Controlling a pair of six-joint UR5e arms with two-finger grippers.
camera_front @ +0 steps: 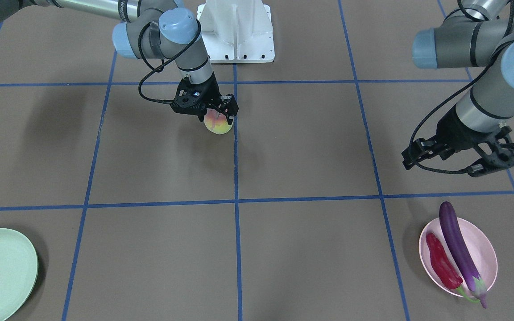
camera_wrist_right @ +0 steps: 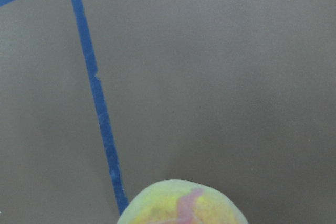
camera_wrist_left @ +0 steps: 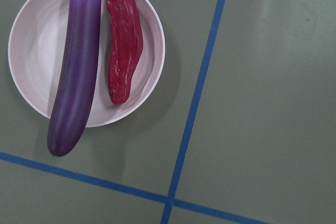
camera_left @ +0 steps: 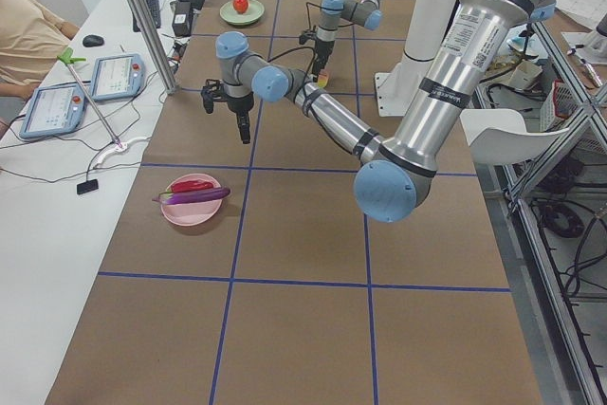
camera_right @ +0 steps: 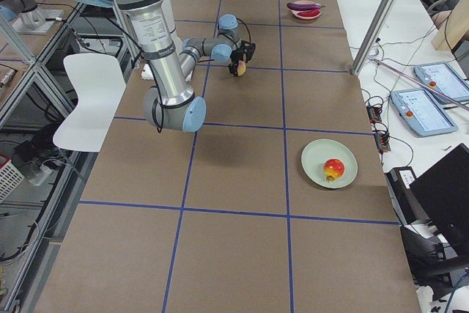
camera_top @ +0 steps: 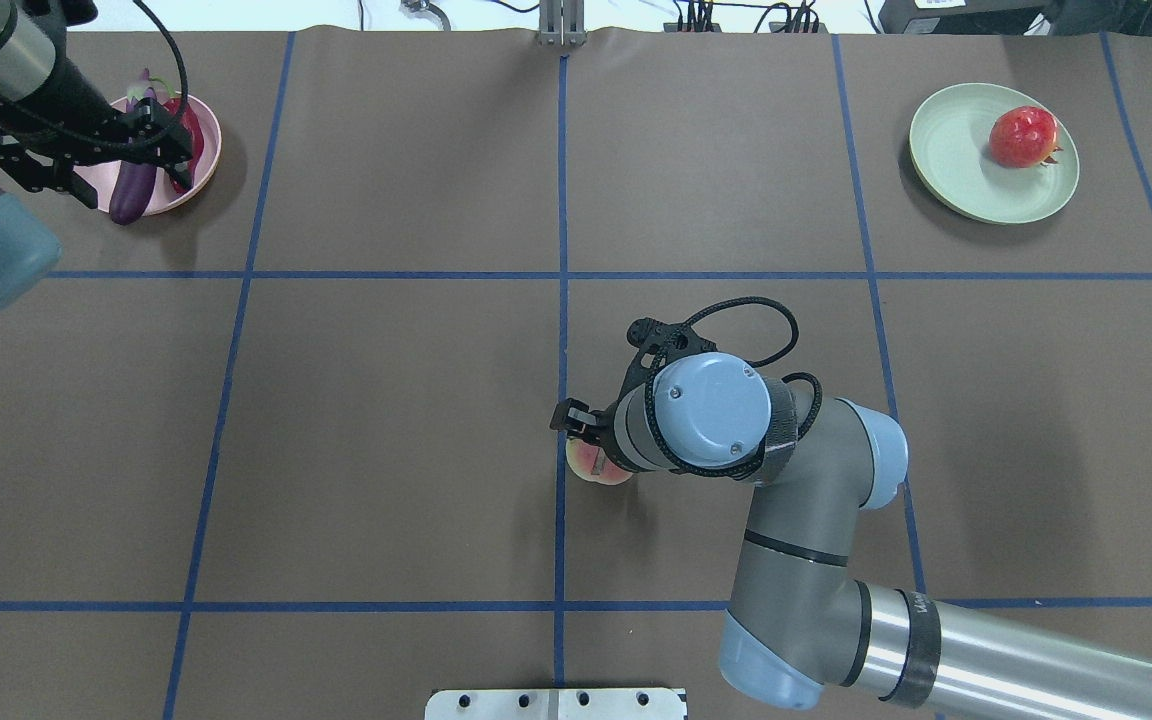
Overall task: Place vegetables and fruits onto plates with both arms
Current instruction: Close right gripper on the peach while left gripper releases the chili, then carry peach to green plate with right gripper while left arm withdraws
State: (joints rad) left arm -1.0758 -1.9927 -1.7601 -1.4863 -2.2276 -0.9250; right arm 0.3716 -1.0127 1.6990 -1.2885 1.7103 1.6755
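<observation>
The peach [camera_front: 219, 127] is between the fingers of the right gripper [camera_front: 218, 117], which are still wide open and only starting to close on it; nothing is held yet. The peach is found near the middle of the table [camera_front: 306, 147], just beside a blue tape line [camera_front: 235, 151] — whether it rests on the surface or is raised a little cannot be told. In the right wrist view only its yellow-green top with a pink streak is seen, at 6 o'clock of the picture.

In the overhead view, the green plate [camera_top: 956, 160] is set at 2 o'clock from the peach and well apart from it. The pink plate [camera_front: 484, 252] is set at 10 o'clock, likewise well apart. The red fruit [camera_top: 1024, 136] is laid on the green plate, toward its 2 o'clock rim.

The left gripper [camera_front: 442, 168] is held above the table near the pink plate, with its fingers spread wide and nothing between them. In the left wrist view the eggplant [camera_wrist_left: 79, 66] is laid across the pink plate from 12 o'clock to 7 o'clock — its blunt purple end is carried past the rim over the table. The chili [camera_wrist_left: 124, 51] is laid just beside it on the 3 o'clock side, with its green stem toward 12 o'clock.
</observation>
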